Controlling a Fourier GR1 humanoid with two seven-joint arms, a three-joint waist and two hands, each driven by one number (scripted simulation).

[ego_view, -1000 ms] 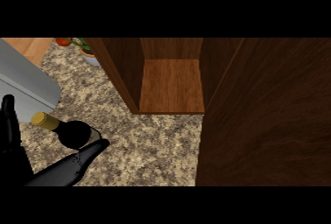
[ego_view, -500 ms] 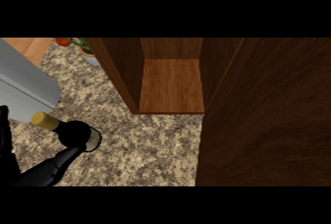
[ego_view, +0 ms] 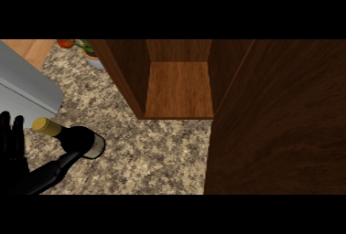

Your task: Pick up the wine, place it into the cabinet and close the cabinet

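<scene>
Wine bottle [ego_view: 73,138] on counter [ego_view: 148,151], just right of left hand [ego_view: 13,137]; neck points toward hand. Left hand fingers straight, holding nothing. Right hand out of view. Open cabinet [ego_view: 179,89] lies up-right of hand, beyond bottle.

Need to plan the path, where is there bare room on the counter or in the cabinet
Bare: the counter between the wine bottle and the cabinet door, and the cabinet shelf. Crowded: the lower left, around the bottle and left hand.
</scene>
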